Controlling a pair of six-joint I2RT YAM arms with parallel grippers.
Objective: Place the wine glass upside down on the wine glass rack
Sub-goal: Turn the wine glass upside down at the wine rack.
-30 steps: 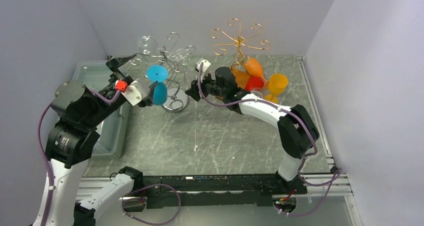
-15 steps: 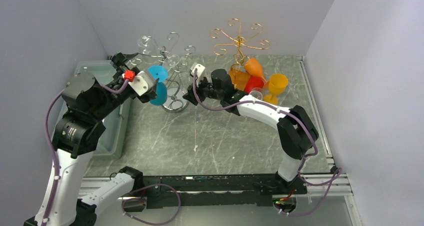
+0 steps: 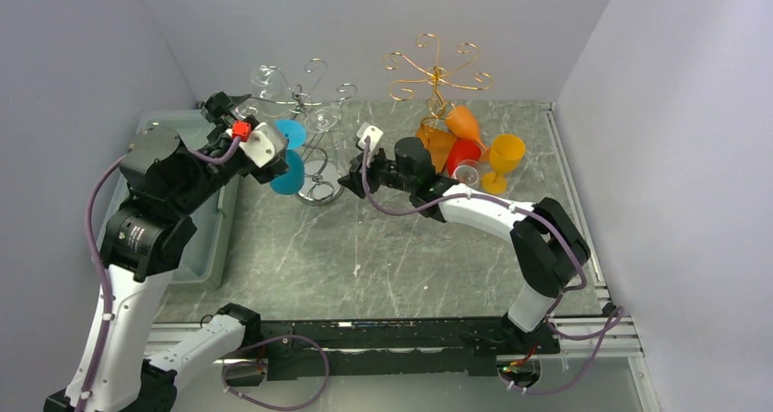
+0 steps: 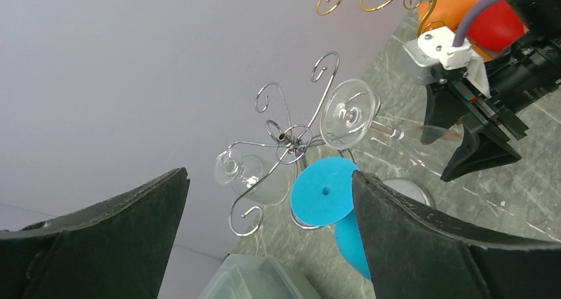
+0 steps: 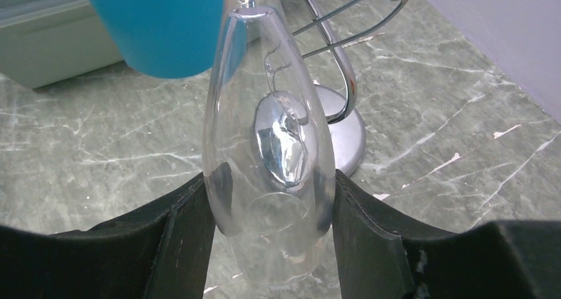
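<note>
Placement incomplete: right pincer grasps the glass by its bowl, foot beside the rack, not yet hung; left pincer released, empty.

Even, diffuse light fills all three views. It is bright on the pale walls and leaves only faint, soft shadows on the marbled table. The overhead view is sharp throughout. In the right wrist view the clear wine glass carries pale reflections and the rack's chrome base glints. The fingers of the right hand are dark, soft-edged masses. The fingers of the left hand likewise blur near the lens.
</note>
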